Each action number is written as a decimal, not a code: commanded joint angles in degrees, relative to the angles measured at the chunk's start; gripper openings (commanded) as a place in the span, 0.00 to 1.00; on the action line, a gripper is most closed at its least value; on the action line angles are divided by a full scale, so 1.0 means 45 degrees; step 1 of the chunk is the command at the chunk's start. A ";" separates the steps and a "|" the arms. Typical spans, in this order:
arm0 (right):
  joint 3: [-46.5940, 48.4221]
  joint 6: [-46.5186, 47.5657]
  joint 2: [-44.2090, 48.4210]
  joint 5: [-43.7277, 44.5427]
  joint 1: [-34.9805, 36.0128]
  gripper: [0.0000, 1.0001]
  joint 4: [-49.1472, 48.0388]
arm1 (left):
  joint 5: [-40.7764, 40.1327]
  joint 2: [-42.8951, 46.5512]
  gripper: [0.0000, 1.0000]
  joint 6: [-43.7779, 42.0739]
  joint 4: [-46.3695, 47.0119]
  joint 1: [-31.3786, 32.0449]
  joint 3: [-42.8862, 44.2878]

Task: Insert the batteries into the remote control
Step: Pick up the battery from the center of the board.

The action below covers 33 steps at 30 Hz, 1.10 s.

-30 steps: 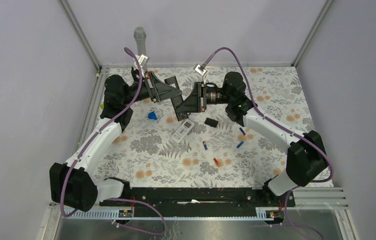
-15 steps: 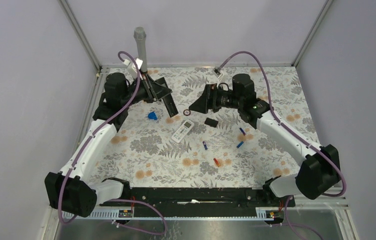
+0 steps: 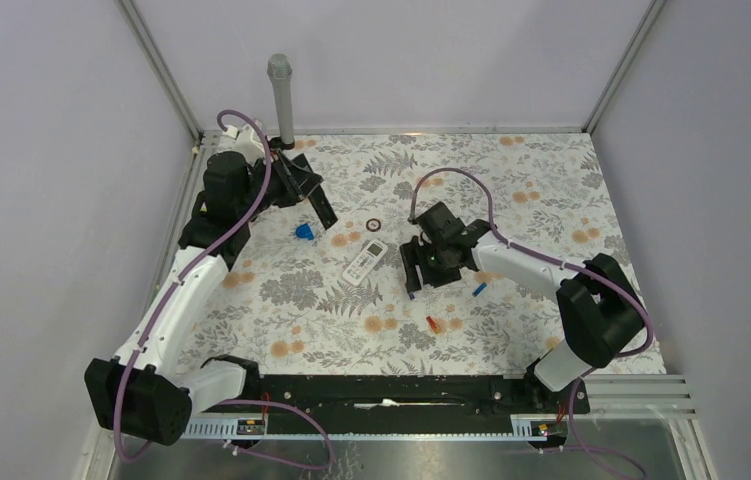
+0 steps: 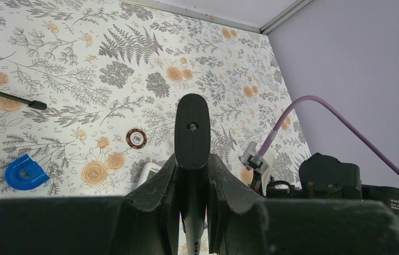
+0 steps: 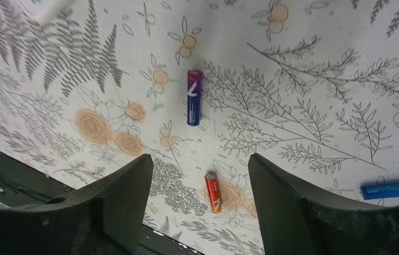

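Right hand (image 5: 198, 160) hangs spread wide over the tabletop (image 5: 303, 64) — purple battery (image 5: 194, 97) upper centre of its view, orange-red battery (image 5: 212, 192) between the fingers. Probably best: centre on one, pinch across its width — not end-on.

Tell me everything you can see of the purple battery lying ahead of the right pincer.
The purple battery is a slim cylinder in a glossy wrap, purple at its far end and blue toward the near end, with a white mark on it. It lies flat on the floral mat, lengthwise along the wrist camera's view, and nothing touches it. It sits beyond the open right pincer, roughly centred between its fingers. An orange-red battery lies apart from it, nearer the pincer.
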State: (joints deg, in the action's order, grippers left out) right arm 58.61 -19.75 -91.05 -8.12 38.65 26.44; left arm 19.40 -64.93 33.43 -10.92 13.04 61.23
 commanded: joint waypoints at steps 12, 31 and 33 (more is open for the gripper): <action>0.0520 0.0524 -0.1080 0.0611 0.0602 0.66 0.1025 | -0.0007 0.0043 0.00 0.0126 0.0776 -0.0202 -0.0122; 0.0723 0.0286 -0.1960 0.1365 0.1837 0.46 0.3478 | 0.0282 -0.0378 0.00 0.0362 0.1030 -0.0300 -0.0211; 0.0900 0.0110 -0.2262 0.1722 0.1839 0.39 0.3409 | 0.0317 -0.0350 0.00 0.0382 0.1099 -0.0300 -0.0255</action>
State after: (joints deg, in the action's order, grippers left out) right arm 61.23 -17.93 -99.31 -3.40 46.30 41.47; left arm 19.49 -66.70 34.59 -10.57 12.03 59.86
